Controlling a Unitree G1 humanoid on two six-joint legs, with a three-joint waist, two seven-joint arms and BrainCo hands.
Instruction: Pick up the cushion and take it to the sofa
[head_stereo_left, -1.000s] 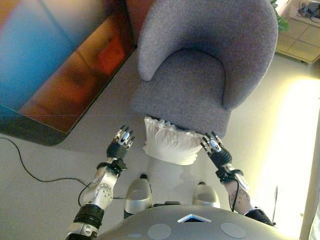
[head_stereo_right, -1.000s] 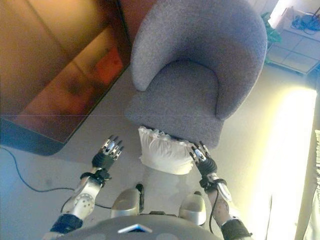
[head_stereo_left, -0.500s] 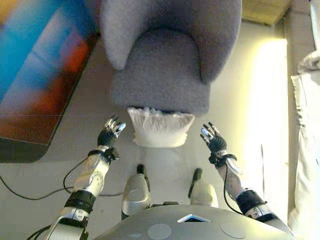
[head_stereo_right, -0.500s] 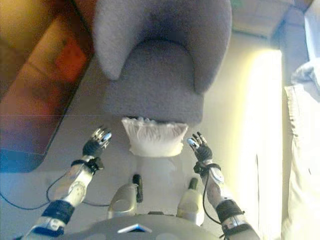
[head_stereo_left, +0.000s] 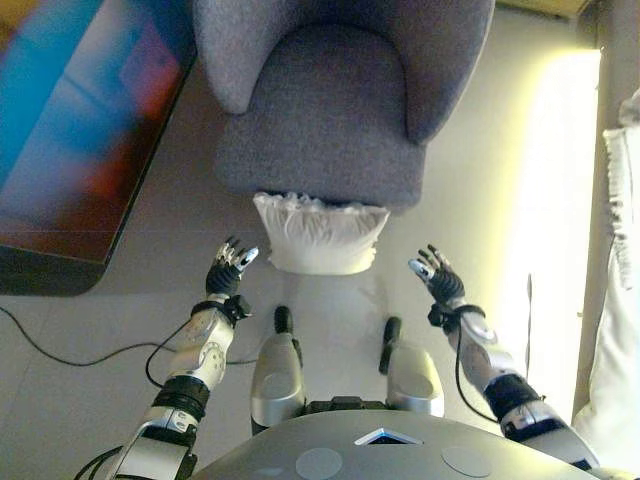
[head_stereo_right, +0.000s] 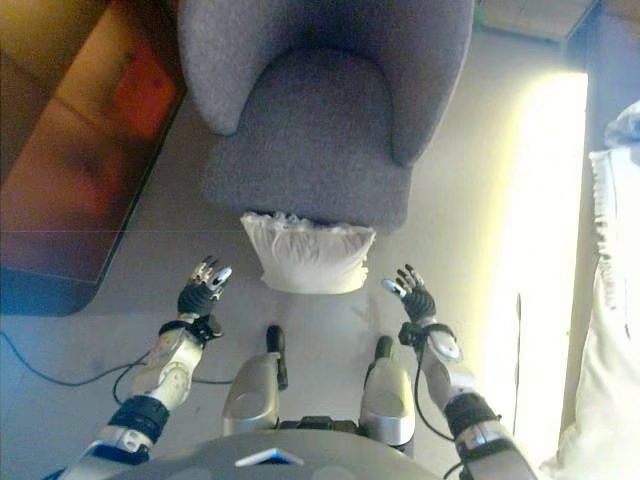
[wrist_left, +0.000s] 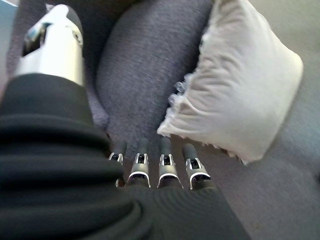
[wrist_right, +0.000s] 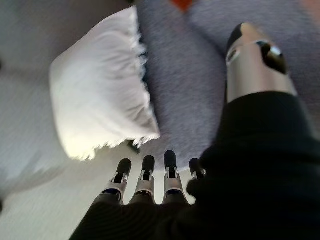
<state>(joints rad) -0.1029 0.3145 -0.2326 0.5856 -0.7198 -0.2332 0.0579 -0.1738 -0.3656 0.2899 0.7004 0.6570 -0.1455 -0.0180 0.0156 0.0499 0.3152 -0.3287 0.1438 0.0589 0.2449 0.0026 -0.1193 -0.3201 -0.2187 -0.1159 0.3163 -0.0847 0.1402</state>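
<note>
A white frilled cushion (head_stereo_left: 318, 235) lies on the floor, leaning against the front of a grey armchair (head_stereo_left: 330, 110). It also shows in the left wrist view (wrist_left: 240, 95) and the right wrist view (wrist_right: 97, 105). My left hand (head_stereo_left: 229, 268) is open, to the left of the cushion and apart from it. My right hand (head_stereo_left: 436, 276) is open, to the right of the cushion and apart from it. Both hands hold nothing.
A glossy dark cabinet or screen (head_stereo_left: 75, 130) stands at the left. A black cable (head_stereo_left: 60, 355) runs over the floor at the lower left. White cloth (head_stereo_left: 620, 300) hangs at the right edge. The floor (head_stereo_left: 520, 200) is pale and shiny.
The camera has shifted, so the chair and cushion sit differently in view. Both hands have moved lower at the cushion's sides. The cushion stays on the floor.
</note>
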